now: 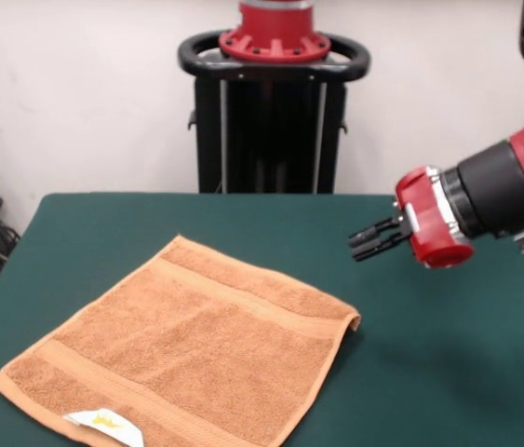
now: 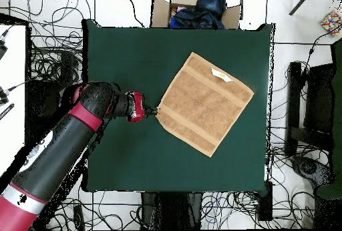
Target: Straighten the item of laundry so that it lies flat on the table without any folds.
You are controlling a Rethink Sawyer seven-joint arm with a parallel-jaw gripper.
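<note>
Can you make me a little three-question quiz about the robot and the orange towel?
1. True or false: the hand towel is crumpled into a ball.
2. Which towel corner curls up a little: (a) the one nearest the gripper, (b) the one by the white tag, (c) none?
3. Fill in: the towel lies on the dark ___ table.

Key:
1. False. It lies spread out nearly flat.
2. (a). In the front view, the corner nearest the gripper lifts slightly.
3. Green.
</note>
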